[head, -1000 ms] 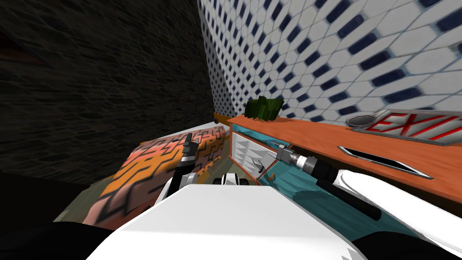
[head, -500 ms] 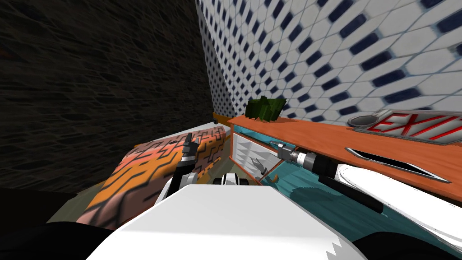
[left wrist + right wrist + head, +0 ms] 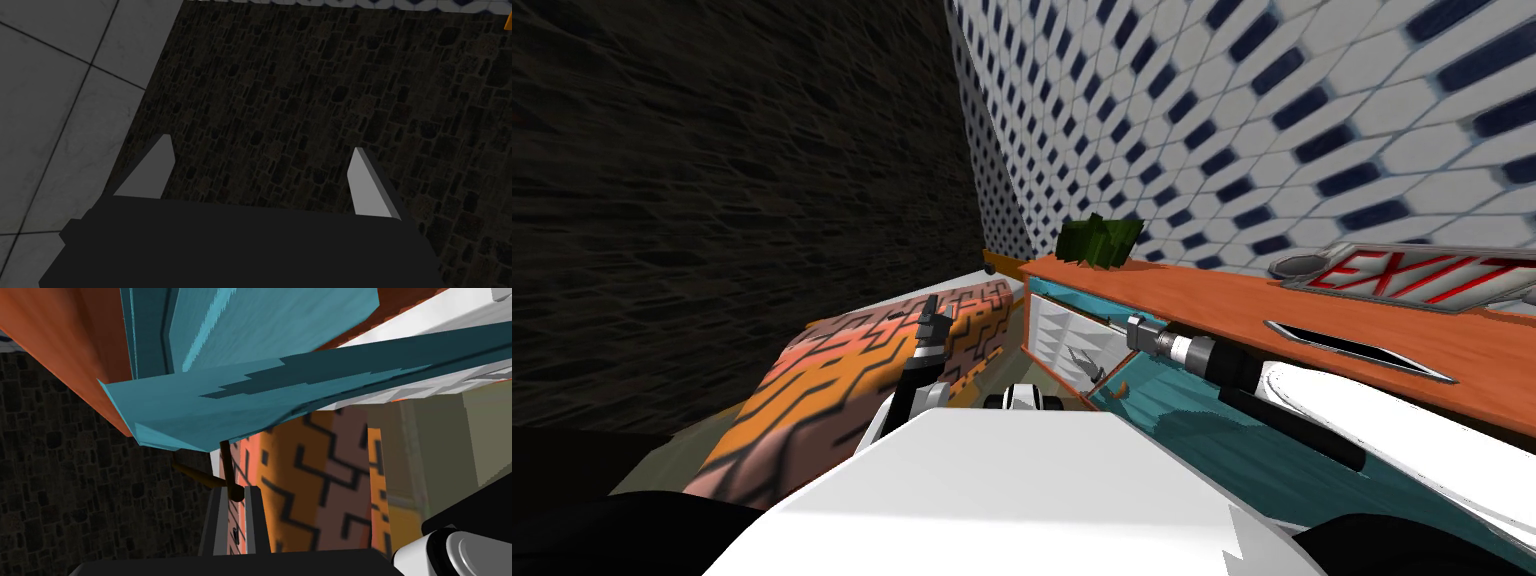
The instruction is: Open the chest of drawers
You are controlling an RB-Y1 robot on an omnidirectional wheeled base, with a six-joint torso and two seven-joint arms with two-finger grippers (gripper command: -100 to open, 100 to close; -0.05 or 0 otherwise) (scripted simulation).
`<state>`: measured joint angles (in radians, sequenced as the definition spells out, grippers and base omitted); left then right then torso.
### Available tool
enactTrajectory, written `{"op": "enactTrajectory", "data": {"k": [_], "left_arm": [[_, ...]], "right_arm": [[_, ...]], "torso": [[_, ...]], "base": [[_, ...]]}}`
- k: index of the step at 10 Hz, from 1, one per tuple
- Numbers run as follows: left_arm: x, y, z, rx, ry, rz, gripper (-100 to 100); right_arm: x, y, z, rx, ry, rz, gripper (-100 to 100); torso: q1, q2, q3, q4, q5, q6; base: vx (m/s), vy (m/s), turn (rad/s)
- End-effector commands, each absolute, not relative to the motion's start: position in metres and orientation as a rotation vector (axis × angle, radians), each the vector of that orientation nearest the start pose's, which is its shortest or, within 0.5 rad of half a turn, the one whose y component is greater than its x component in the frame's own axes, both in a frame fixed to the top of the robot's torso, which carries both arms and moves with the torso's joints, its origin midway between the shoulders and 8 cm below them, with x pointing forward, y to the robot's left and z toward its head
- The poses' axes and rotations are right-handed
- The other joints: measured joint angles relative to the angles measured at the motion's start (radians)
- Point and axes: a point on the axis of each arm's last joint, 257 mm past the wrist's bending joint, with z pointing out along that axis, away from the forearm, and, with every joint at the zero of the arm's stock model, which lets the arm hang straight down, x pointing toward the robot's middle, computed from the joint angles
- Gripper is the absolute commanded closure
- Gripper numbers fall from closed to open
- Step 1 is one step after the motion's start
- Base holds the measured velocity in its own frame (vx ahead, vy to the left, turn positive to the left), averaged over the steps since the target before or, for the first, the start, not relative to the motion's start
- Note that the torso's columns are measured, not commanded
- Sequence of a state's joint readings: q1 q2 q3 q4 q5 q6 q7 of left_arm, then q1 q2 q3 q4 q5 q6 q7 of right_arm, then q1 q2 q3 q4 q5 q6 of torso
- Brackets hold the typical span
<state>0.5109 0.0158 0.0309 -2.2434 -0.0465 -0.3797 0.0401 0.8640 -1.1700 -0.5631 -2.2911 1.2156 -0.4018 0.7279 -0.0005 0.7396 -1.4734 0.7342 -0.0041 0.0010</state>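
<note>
The chest of drawers (image 3: 1212, 300) has an orange-brown top and teal fronts, and stands along the tiled wall on my right. At its left end a white panel (image 3: 1052, 335) shows below a teal front. My right gripper (image 3: 1089, 367) reaches in at that end. In the right wrist view its fingers (image 3: 252, 518) stand close together on a thin dark brown handle (image 3: 227, 468) under a teal drawer front (image 3: 240, 403); the right gripper (image 3: 235, 508) is shut on it. My left gripper (image 3: 932, 318) hangs open over the patterned surface, left gripper (image 3: 257, 180) holding nothing.
A green plant (image 3: 1097, 240), an EXIT sign (image 3: 1412, 275) and a flat dark tray (image 3: 1362, 345) lie on the chest's top. An orange, pink and black patterned surface (image 3: 842, 390) lies in front left. A dark stone wall (image 3: 712, 200) closes the left side.
My right gripper's fingers have closed from wide open onto the brown handle. The hand has crept slightly toward the drawer. The left arm has not moved.
</note>
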Motion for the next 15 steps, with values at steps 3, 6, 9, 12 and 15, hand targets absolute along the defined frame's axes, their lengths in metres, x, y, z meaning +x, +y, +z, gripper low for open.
{"op": "enactTrajectory", "data": {"k": [3, 6, 9, 12, 15], "left_arm": [[0.367, 0.293, -0.02, -0.768, 0.749, -1.23, 0], [0.367, 0.293, -0.02, -0.768, 0.749, -1.229, 0], [0.367, 0.293, -0.02, -0.768, 0.749, -1.229, 0], [0.367, 0.293, -0.02, -0.768, 0.749, -1.23, 0], [0.367, 0.293, -0.02, -0.768, 0.749, -1.229, 0]], "right_arm": [[0.352, -0.329, -0.089, -1.761, 1.035, -0.707, -100], [0.357, -0.325, -0.072, -1.771, 1.015, -0.696, -100], [0.363, -0.315, -0.043, -1.79, 0.98, -0.676, -100], [0.361, -0.316, -0.049, -1.786, 0.987, -0.679, 0], [0.361, -0.316, -0.049, -1.786, 0.987, -0.679, 0]], "torso": [[-0.007, -0.006, -0.005, 0.003, 0.002, 0.0], [0.0, -0.004, -0.004, 0.003, 0.004, -0.001], [0.001, 0.0, -0.002, 0.004, 0.004, -0.001], [-0.001, -0.001, -0.002, 0.004, 0.004, -0.001], [0.001, -0.002, -0.003, 0.004, 0.004, -0.001]], "base": [[-0.084, 0.079, -0.058], [0.016, 0.01, -0.083], [0.011, 0.021, -0.106], [0.001, 0.005, -0.007], [0.0, 0.0, 0.0]]}}
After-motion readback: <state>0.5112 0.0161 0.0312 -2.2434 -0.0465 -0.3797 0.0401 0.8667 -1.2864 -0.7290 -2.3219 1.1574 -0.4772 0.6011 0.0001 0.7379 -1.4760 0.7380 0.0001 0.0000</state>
